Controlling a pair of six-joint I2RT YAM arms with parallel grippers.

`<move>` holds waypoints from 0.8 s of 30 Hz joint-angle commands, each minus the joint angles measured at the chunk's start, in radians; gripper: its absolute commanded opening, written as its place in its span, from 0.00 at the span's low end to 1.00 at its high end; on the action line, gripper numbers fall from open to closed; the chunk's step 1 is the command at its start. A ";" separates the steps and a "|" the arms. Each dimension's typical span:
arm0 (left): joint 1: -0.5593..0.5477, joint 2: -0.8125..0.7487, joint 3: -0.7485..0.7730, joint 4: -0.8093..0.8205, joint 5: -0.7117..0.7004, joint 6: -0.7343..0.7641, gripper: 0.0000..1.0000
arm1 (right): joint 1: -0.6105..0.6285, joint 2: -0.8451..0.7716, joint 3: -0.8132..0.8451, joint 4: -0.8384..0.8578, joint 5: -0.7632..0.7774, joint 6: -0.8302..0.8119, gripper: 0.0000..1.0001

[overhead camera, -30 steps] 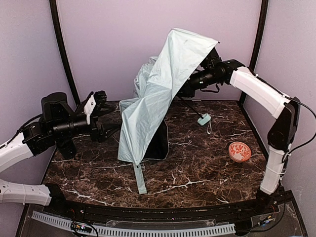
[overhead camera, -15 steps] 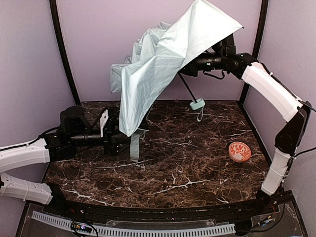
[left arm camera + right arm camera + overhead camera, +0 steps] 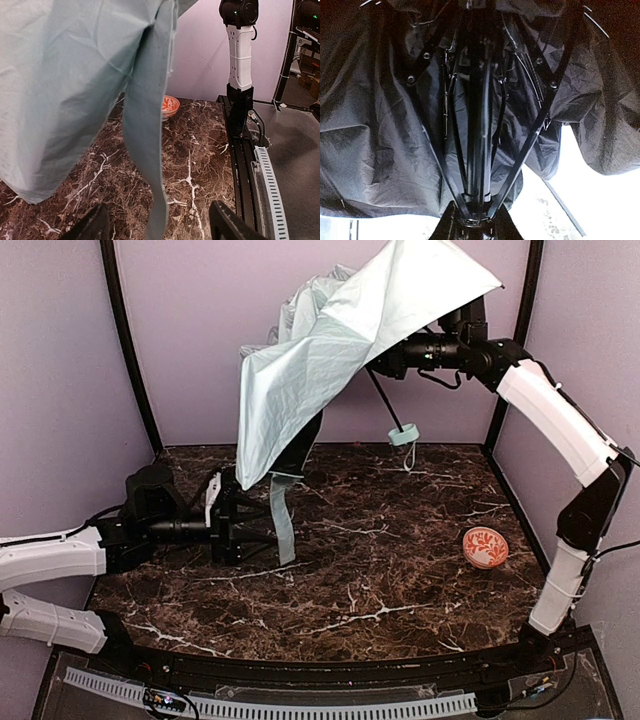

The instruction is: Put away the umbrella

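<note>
Marble table [image 3: 400,580] below, right gripper [image 3: 472,222] is clamping the umbrella [image 3: 320,350] aloft; its strap [image 3: 150,150] is hanging upright at the left gripper [image 3: 160,222], between jaws standing wide open, empty.

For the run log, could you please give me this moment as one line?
right gripper: shut on umbrella, held high | left gripper: open, at hanging strap | handle: dangling

Umbrella [image 3: 65,85]: pale mint fabric hangs creased over the upper left. Its strap [image 3: 150,150] drops between the spread fingers of the left gripper [image 3: 157,212]; contact not discernible. Dark marble table [image 3: 200,165] lies below. An orange-red patterned round item [image 3: 171,106] sits partly hidden behind the fabric. The right arm [image 3: 239,50] stands upright at the table edge.
</note>
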 commanded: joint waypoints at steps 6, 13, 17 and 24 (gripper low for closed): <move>-0.019 0.187 -0.004 0.253 -0.056 -0.058 0.77 | -0.003 -0.025 0.032 0.079 -0.001 -0.014 0.00; -0.019 0.187 -0.006 0.186 -0.037 -0.035 0.13 | -0.010 -0.035 0.030 0.048 -0.006 -0.037 0.00; -0.019 0.064 -0.065 0.125 -0.069 0.010 0.00 | -0.035 -0.051 0.005 -0.053 0.042 -0.113 0.00; -0.019 0.008 -0.055 -0.071 -0.180 0.161 0.00 | -0.050 -0.026 0.137 -0.426 0.096 -0.330 0.00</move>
